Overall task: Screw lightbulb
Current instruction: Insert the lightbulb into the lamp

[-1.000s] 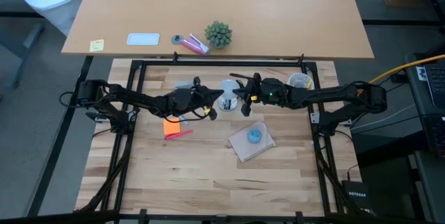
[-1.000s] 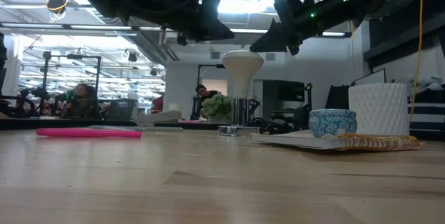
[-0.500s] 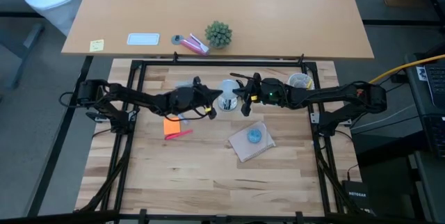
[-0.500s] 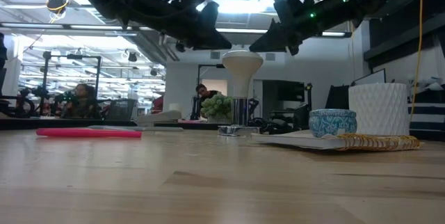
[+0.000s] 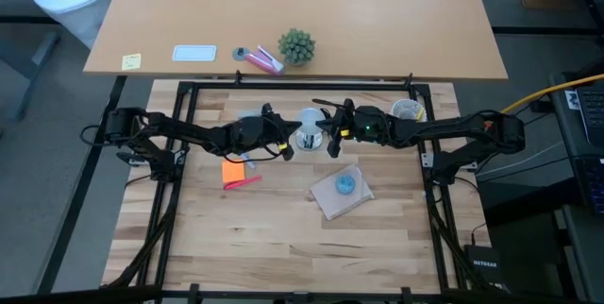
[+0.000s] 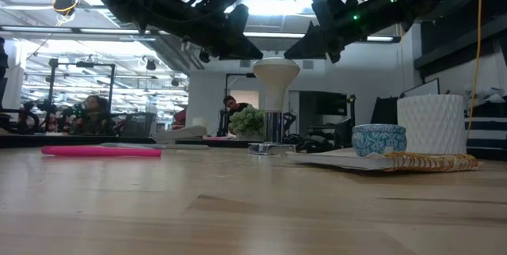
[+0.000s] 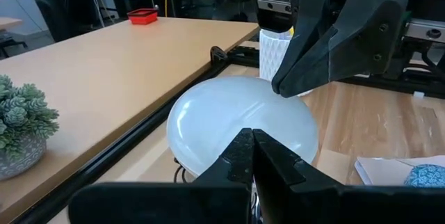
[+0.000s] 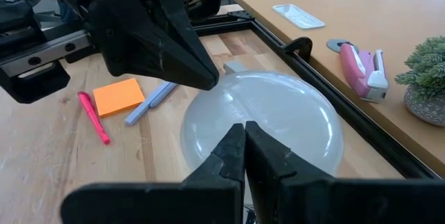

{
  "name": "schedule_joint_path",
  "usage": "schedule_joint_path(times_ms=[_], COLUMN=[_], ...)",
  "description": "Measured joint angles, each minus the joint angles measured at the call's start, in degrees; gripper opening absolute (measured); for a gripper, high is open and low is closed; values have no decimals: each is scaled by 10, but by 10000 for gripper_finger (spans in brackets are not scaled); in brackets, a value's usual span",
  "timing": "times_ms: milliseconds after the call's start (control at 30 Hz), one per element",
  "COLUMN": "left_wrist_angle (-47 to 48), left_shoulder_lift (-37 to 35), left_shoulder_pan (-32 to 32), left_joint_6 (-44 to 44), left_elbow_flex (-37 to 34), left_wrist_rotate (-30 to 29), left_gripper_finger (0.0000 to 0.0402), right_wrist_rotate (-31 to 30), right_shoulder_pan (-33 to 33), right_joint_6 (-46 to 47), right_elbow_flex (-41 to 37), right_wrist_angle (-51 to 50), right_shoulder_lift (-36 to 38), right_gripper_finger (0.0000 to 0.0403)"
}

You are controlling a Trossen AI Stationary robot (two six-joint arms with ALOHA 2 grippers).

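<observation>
The frosted white lightbulb (image 6: 276,73) stands upright with its screw base in a shiny metal socket (image 6: 273,132) on the table, a little behind the table's middle (image 5: 309,122). My left gripper (image 6: 255,52) is shut and slants down at the bulb's top from the table's left. My right gripper (image 6: 291,54) is shut and slants down at the top from the right. Each wrist view shows the bulb's dome (image 7: 243,123) (image 8: 278,123) just beyond that arm's own shut fingertips, with the other gripper behind it. My left gripper has its shut fingertips (image 7: 252,140) close over the left side of the bulb's dome; whether they touch it, I cannot tell. My right gripper has its shut fingertips (image 8: 245,132) close over the right side of the dome; whether they touch it, I cannot tell.
A blue round blob (image 5: 345,184) lies on a whitish notebook right of the middle. A white textured cup (image 5: 408,110) stands at the back right. Orange sticky notes (image 5: 234,170) and a pink pen (image 5: 243,182) lie on the left. A black frame (image 5: 302,84) edges the far side.
My left gripper has tipped its shut fingertips down a little, closer to the bulb's top. The bulb and my right gripper have kept still.
</observation>
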State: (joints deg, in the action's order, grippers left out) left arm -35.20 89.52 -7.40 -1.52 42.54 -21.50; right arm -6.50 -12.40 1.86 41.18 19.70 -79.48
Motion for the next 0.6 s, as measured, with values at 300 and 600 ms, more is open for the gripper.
schedule_joint_path(times_ms=[300, 600], left_wrist_angle=[2, 3], left_shoulder_lift=[0, 0], left_shoulder_pan=[-8, -10], left_joint_6=[-16, -21], left_elbow_flex=[0, 0], left_wrist_rotate=[1, 1], left_gripper_finger=[0, 0], right_wrist_rotate=[0, 0], right_shoulder_pan=[0, 0], right_joint_6=[0, 0], right_elbow_flex=[0, 1], right_wrist_angle=[2, 2], right_shoulder_lift=[0, 0], right_gripper_finger=[11, 11])
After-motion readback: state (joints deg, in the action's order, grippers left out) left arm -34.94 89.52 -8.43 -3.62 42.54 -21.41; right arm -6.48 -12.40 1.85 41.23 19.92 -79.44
